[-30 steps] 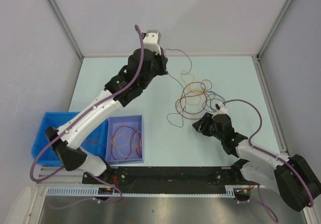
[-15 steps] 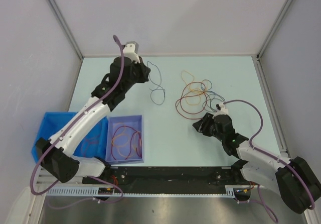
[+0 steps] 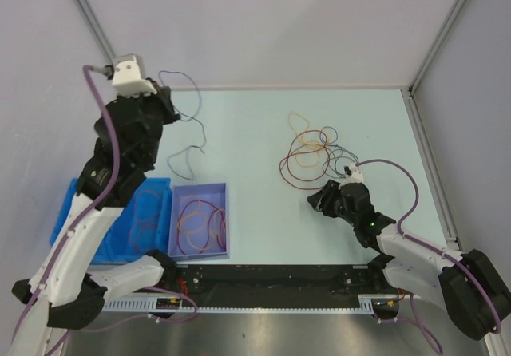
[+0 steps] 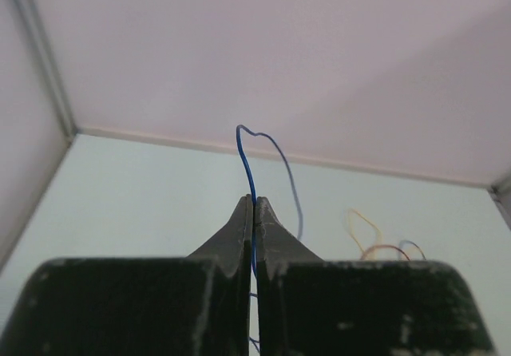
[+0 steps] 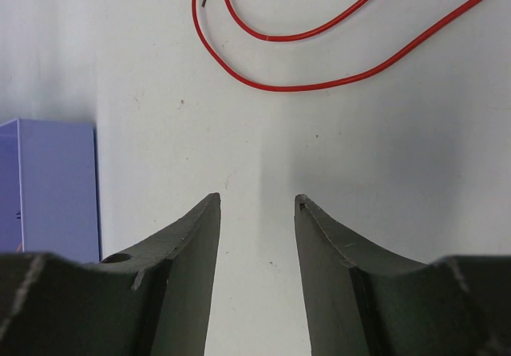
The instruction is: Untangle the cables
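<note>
Blue cable [image 4: 248,172]: one thin strand, lifted clear of the rest, pinched near its upper end and hanging in loose kinks toward the table [image 3: 255,212]
Left gripper [image 4: 254,206]: jaws pressed together on that strand, held high over the far-left corner
Long axis: roughly up and down from the grip; in the top view the free end trails toward the near side and stops just beyond the far rim of the lavender tray
Lavender tray [image 3: 200,187]: on the near side of the left gripper, holding orange and red loops; a blue bin [image 3: 80,185] sits just beside it on the left
Relation that matters: the tray lies toward the arm bases and below the hanging end, so a likely drop means carrying the strand nearward and lowering it; the left arm is much the nearer one
Tangle [image 3: 307,152]: red, orange, yellow, blue and dark loops overlapping at centre-right of the table, well apart from the lifted strand
Right gripper [image 5: 257,204]: jaws partly apart with nothing between them, low over the table just on the near side of the tangle
Red cables [image 5: 303,85]: two curved runs lying flat ahead of the right fingers, untouched
Handling guess: the strand looks light and springy, so its tail may swing or catch on the tray rim
</note>
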### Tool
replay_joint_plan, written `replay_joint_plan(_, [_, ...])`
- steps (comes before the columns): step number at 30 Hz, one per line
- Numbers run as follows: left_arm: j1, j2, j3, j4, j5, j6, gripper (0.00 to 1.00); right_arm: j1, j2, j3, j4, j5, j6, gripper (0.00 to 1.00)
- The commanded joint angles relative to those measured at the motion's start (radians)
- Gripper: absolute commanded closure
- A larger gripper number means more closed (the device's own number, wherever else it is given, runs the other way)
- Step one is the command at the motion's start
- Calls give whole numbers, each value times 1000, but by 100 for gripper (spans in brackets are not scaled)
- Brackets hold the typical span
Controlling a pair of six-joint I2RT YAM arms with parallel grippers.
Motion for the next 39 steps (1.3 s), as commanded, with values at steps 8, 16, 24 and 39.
replay_joint_plan(8, [37, -113, -11, -27, -471, 226, 100, -3, -8, 2, 47, 12, -8, 53])
replay_joint_plan(16, [208, -160, -34, -81, -537, 206, 100, -3, 14, 11, 50, -2, -15, 54])
replay_joint_plan(24, [499, -196, -33, -186, -388, 107, 100, -3, 44, 25, 50, -8, -24, 54])
replay_joint_plan(39, [810, -252, -284, -127, -350, 102, 100, -5, 132, 74, 31, -112, -65, 54])
